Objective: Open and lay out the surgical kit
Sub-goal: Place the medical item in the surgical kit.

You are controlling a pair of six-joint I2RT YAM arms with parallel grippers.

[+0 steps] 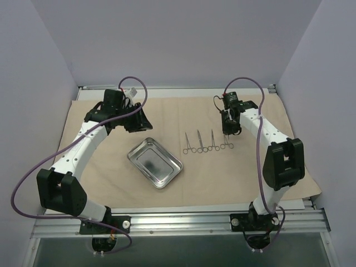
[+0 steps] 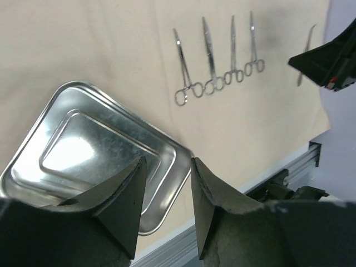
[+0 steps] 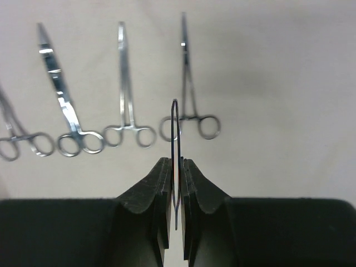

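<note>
Furthest left, the left gripper (image 1: pixel 142 123) (image 2: pixel 167 167) hangs over the left half of the tabletop (image 1: pixel 300 204), towards the far edge, with its two fingers (image 2: pixel 125 203) spread apart and gripping nothing. The beige cloth wrap (image 1: pixel 117 178) (image 2: pixel 83 44) (image 3: pixel 278 83) lies opened flat beneath everything, reaching from the far edge almost to the near edge and close to both side edges. On the cloth, a little left of the middle and nearer the near edge, sits the steel tray (image 1: pixel 154 162) (image 2: pixel 83 144), turned askew to the table edges, its floor catching a bright patch of light. In the left wrist view the open fingers frame the tray's rim. Right of the middle, well apart from the tray, three forceps (image 2: pixel 209 53) and a pair of scissors lie in a row on the cloth, tips towards the far edge and ring handles towards the near edge. Neighbouring rings lie just beside one another, and whether they touch I cannot tell. Over the rightmost forceps (image 3: pixel 187 72) hangs the right gripper (image 1: pixel 228 132) (image 3: pixel 177 164), its fingers pressed together on a thin metal instrument (image 3: pixel 176 147) (image 2: pixel 305 55). The right wrist view shows this instrument edge-on as a dark sliver standing out beyond the fingertips. The left wrist view shows it as a slim, slightly curved silver piece. Whether its tip meets the cloth cannot be made out.
</note>
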